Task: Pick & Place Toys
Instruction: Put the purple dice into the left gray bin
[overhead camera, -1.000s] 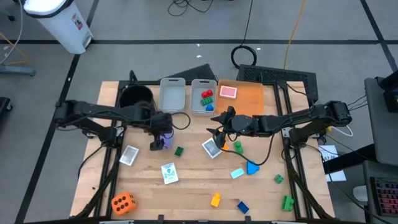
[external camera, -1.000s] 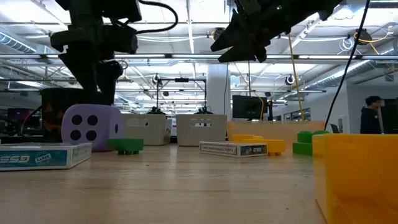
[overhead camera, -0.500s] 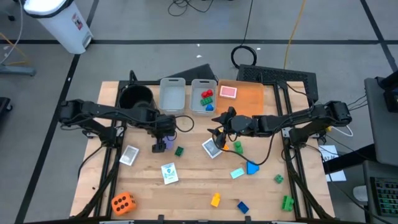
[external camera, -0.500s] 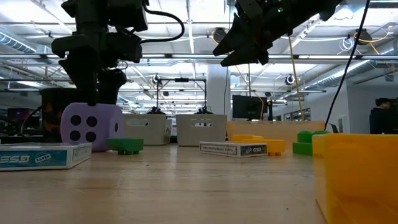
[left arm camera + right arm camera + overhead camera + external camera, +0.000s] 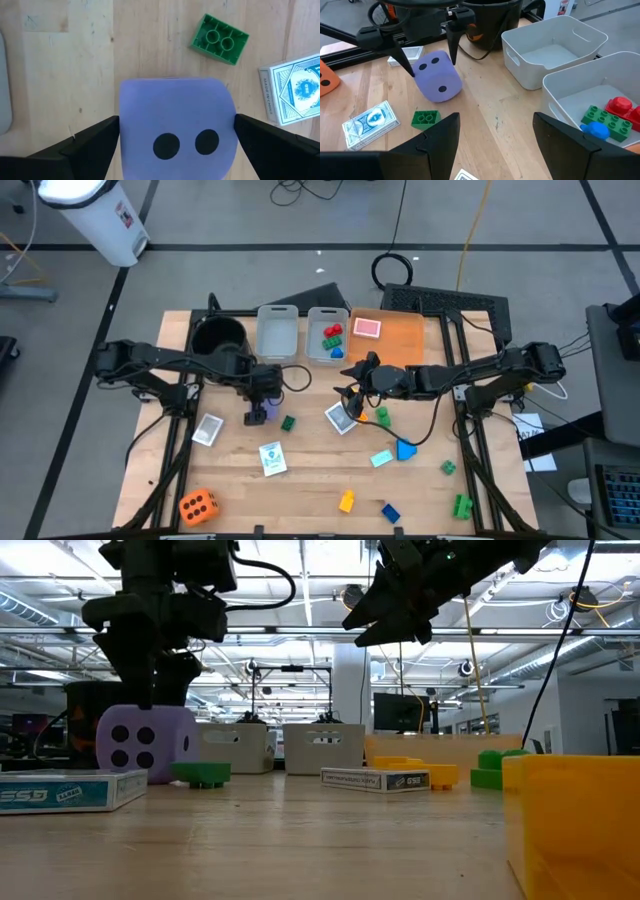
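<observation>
The purple die (image 5: 177, 130) rests on the table left of centre, its two-dot face up. My left gripper (image 5: 177, 120) points down over it, open. Its fingers stand close on either side of the die's top (image 5: 434, 62); I cannot tell whether they touch. My right gripper (image 5: 495, 142) hangs open and empty above the table's middle (image 5: 350, 395). A green brick (image 5: 288, 422) and a card box (image 5: 341, 418) lie between the two grippers. Another card box (image 5: 272, 458), an orange die (image 5: 197, 505) and several small bricks lie nearer the front.
At the far edge stand a black pot (image 5: 218, 335), a grey bin (image 5: 278, 332), a second grey bin (image 5: 328, 335) holding red, green and blue bricks, and an orange tray (image 5: 400, 340) with a red card (image 5: 367, 328). A card box (image 5: 208, 430) lies left of the purple die.
My left gripper has sunk a little and shifted slightly toward the table's right over the purple die, staying open, then held still. The die has not moved.
</observation>
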Robot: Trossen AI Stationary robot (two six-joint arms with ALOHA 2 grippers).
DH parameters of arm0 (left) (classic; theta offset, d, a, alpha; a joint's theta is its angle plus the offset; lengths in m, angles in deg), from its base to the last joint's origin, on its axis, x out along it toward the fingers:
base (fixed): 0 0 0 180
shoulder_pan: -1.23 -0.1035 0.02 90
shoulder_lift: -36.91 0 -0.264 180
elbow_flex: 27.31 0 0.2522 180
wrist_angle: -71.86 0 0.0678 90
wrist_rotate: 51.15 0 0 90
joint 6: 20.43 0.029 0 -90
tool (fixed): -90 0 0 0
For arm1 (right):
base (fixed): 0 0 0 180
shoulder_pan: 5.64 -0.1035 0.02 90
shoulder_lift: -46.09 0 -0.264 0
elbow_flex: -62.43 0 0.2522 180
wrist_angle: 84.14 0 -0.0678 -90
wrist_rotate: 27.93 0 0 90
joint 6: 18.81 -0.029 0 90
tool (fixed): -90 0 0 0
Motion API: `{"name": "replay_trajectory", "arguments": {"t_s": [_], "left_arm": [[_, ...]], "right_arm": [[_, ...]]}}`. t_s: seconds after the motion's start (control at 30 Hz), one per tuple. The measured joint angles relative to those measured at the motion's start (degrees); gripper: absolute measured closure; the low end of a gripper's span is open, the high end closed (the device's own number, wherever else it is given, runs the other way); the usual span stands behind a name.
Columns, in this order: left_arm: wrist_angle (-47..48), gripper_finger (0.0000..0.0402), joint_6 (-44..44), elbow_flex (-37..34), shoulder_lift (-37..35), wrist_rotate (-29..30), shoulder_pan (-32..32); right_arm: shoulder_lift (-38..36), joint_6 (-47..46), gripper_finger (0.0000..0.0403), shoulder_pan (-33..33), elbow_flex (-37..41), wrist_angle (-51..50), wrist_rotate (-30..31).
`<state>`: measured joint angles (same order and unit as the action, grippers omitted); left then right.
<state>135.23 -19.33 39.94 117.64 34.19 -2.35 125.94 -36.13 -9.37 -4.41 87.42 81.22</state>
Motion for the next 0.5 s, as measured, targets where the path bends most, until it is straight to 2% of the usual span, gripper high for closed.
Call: {"name": "replay_trajectory", "arguments": {"t_s": [0.5], "left_arm": [[1.4,0.0004,0.1,0.6,-3.9,0.4,-3.5]], "right_arm": [[0.0,0.1,0.0161,1.1,0.0,0.0,0.1]]}}
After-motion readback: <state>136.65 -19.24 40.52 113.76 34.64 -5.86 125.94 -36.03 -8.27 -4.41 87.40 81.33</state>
